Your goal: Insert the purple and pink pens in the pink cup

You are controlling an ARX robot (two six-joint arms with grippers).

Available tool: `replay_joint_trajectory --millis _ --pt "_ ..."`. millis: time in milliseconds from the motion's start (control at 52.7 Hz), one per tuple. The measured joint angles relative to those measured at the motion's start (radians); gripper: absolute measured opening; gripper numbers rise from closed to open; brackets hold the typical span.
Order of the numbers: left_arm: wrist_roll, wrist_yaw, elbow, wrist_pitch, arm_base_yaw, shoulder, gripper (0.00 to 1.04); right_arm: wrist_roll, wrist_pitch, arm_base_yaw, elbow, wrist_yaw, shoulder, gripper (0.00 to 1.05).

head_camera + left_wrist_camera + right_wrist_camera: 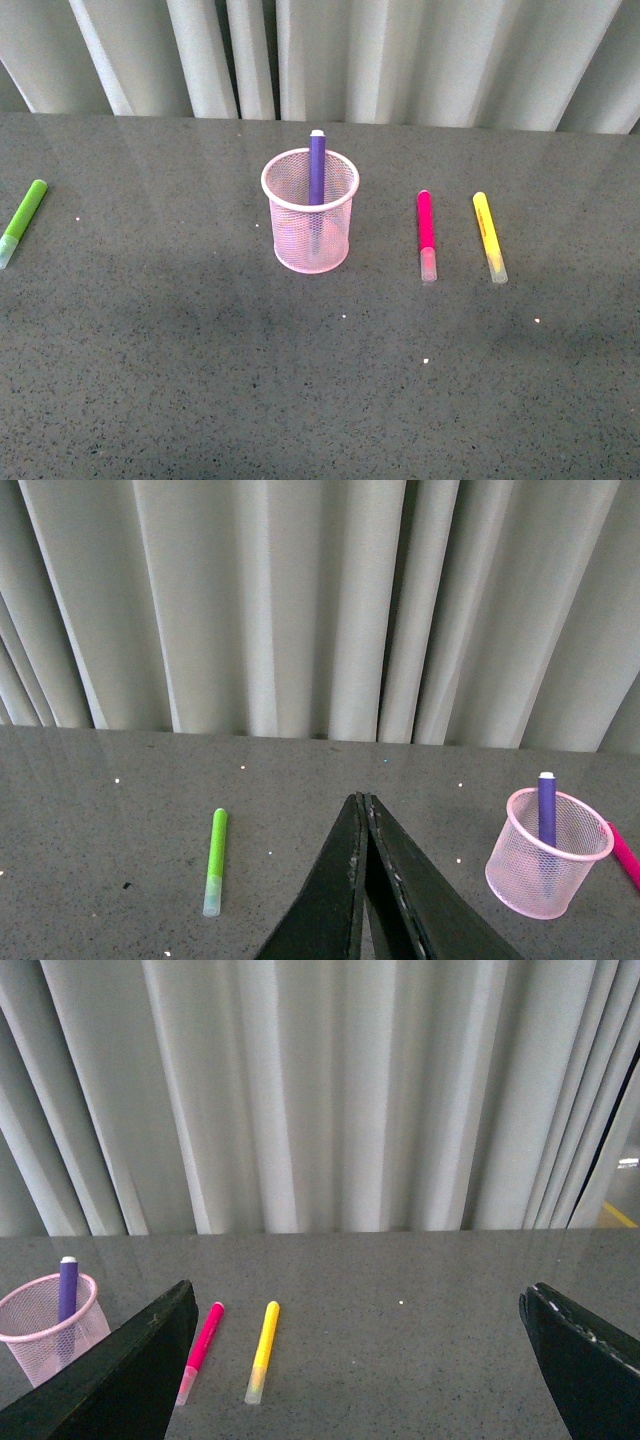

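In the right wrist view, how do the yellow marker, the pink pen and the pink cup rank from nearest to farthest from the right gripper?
1. The yellow marker, closest to the open right gripper.
2. The pink pen, beside it on the cup's side.
3. The pink cup, farthest, holding the purple pen.

The front camera looks steeply down across the table (150, 380) toward the curtain (400, 50), both wrist cameras sit low, nearly level, facing it, and all three share the pink cup (300, 245).
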Motion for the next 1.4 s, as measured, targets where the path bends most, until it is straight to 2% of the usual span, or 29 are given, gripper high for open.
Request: replay_joint_trajectory --millis 512,645,930,1044,1404 --pt "0.0 0.0 0.0 -0.14 0.0 -0.14 0.04 0.0 0.0 0.0 0.0 0.0 0.0 0.98" --pt "0.0 0.002 0.0 -0.309 0.0 -0.284 0.04 0.0 0.0 0.0 0.0 0.0 0.0 0.98" --pt "0.0 0.002 0.0 -0.317 0.0 -0.31 0.04 0.0 0.0 0.0 0.0 0.0 0.0 0.98" --pt "0.0 0.002 0.0 -0.317 0.0 -0.31 0.29 0.0 0.0 0.0 0.0 0.0 0.0 0.98" --pt "0.0 0.002 0.0 -0.317 0.0 -0.31 0.87 0.0 0.0 0.0 0.0 0.0 0.0 0.98"
